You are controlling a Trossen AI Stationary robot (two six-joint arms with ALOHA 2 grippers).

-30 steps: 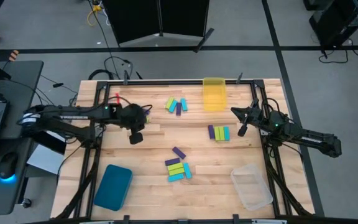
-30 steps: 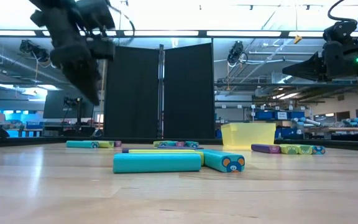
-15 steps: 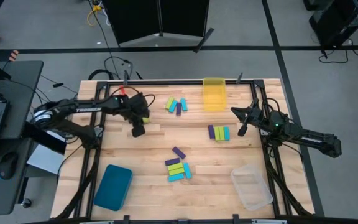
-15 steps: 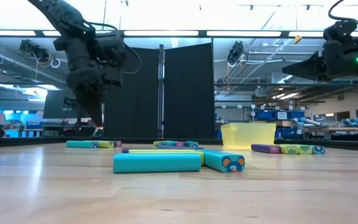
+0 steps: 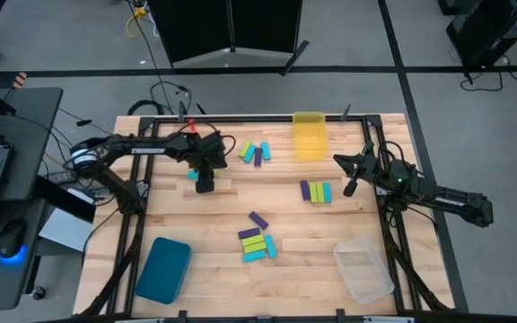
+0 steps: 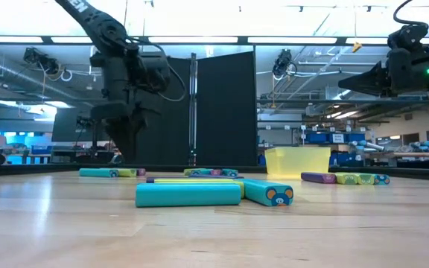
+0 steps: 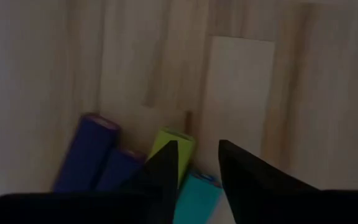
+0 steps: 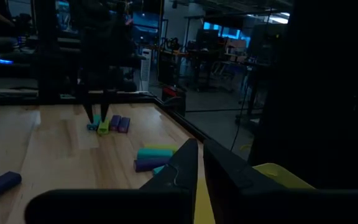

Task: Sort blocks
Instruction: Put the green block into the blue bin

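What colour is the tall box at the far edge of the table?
Yellow: the see-through yellow plastic bin, clearest in the high view.

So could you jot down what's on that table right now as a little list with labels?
Table: wooden top
Left end effector: low over the back left part, fingers apart
Right end effector: raised at the right edge, waiting
Blocks: purple, green and cyan bars in three clusters, back, right, front centre
Bins: yellow at back, teal front left, clear front right
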